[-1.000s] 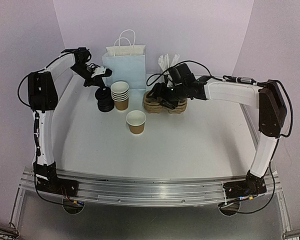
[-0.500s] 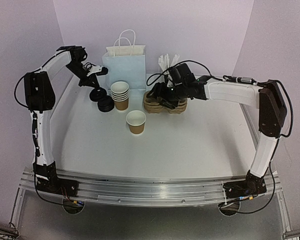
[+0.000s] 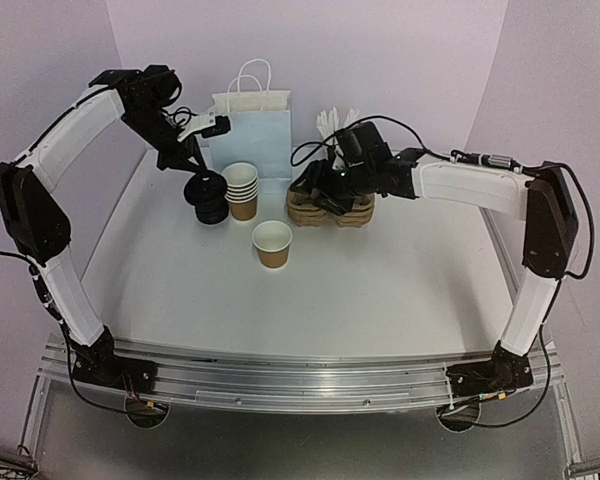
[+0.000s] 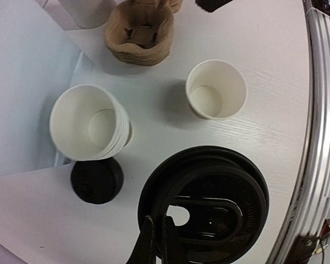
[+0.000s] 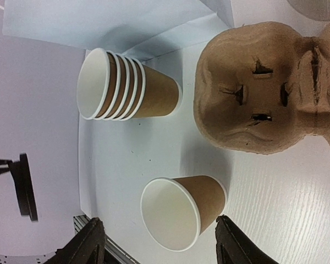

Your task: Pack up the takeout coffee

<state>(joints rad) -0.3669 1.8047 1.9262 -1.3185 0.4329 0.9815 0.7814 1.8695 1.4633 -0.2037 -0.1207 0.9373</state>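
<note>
A: Between the tips of the left pincer (image 4: 157, 237), one round black plastic lid (image 4: 206, 203), nipped at its edge, jaws shut tight on it. Clear of everything else?

B: Looks so. Held in the air right above the pile of loose black lids (image 3: 211, 211), with the nested stack of brown paper cups (image 3: 241, 188) just to the right of that pincer. Not yet over the small brown kraft paper cup (image 3: 272, 243).

A: And the cup's place?

B: Upright and uncovered on the white table (image 3: 400, 290), white inside showing, to the right of the left pincer and nearer the arm bases, past the stack. Well apart from the lid. Also below and to the left of the right pincer (image 5: 158, 231), framed between its fingers in the wrist view but untouched.

A: Right pincer's state?

B: Spread wide, gripping nothing, hovering over the stack of moulded brown pulp cup carriers (image 3: 330, 205).

A: So, progress?

B: Early, by the look of it. Lid picked up, nothing more. Left to do, probably: carry lid across, press it onto the cup, seat the cup in a carrier, then perhaps load it into the pale blue paper bag with white handles (image 3: 250, 125), standing at the back between the two pincers. Bag or carrier as the final packing: impossible to tell
</note>
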